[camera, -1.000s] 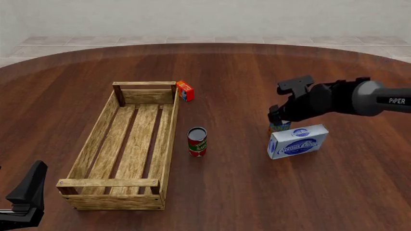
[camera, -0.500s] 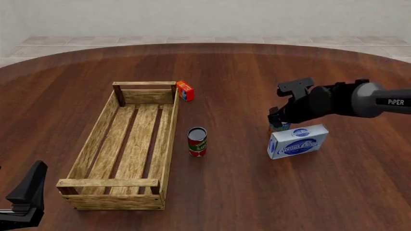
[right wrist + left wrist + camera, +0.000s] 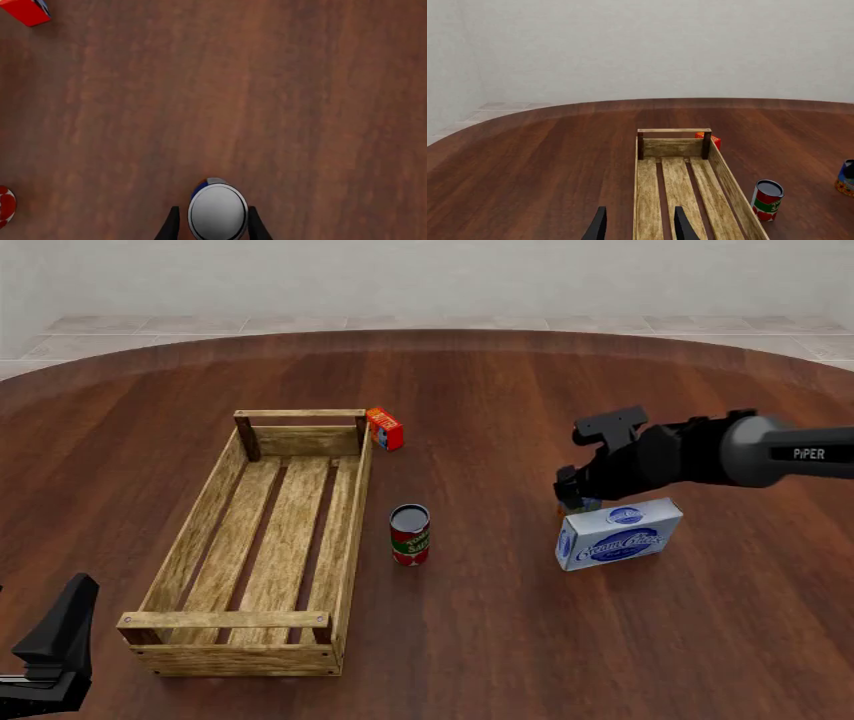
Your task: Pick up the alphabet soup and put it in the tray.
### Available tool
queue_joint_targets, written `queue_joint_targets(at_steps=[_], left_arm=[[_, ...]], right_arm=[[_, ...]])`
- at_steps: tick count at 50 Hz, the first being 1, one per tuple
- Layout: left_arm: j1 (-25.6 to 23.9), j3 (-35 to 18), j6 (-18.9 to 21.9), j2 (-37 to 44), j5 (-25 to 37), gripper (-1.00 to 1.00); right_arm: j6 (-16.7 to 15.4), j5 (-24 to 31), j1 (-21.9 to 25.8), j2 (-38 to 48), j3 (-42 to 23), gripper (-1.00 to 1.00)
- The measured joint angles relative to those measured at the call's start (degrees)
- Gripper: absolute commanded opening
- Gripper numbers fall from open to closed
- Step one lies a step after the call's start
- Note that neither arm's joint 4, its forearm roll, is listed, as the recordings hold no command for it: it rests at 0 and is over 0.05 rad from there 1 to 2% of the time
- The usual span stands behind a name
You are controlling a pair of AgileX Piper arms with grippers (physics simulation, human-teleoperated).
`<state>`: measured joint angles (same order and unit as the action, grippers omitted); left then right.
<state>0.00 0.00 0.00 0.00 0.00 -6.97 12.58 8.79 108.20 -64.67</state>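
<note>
One alphabet soup (image 3: 217, 210) between right fingers (image 3: 172, 225), unclear if gripped, one tray (image 3: 200, 530), left fingers (image 3: 598, 226) apart

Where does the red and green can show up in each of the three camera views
Front view: the red and green can stands upright mid-table, just right of the tray.
Left wrist view: the same can shows at the lower right, outside the tray's long side.
Right wrist view: only a red sliver at the left edge, probably this can.
Shared landmark: the small red box.
</note>
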Motion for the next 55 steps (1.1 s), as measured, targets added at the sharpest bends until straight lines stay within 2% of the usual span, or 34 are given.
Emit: queue_joint_targets(at_steps=[14, 15, 35, 55], left_arm=[[0.0, 0.0, 0.0, 0.0, 0.0, 1.0], [0.0, 0.0, 0.0, 0.0, 0.0, 1.0], [0.0, 0.0, 0.0, 0.0, 0.0, 1.0], [0.0, 0.0, 0.0, 0.0, 0.0, 1.0]], right_arm=[[-0.03, -0.97, -0.4, 1.64, -0.15, 1.0], [0.02, -1.09, -0.36, 1.71, -0.09, -1.0], [0.2, -2.63, -0.24, 1.47, 0.63, -1.0], [-2.3, -1.88, 1.83, -2.68, -0.02, -1.0]])
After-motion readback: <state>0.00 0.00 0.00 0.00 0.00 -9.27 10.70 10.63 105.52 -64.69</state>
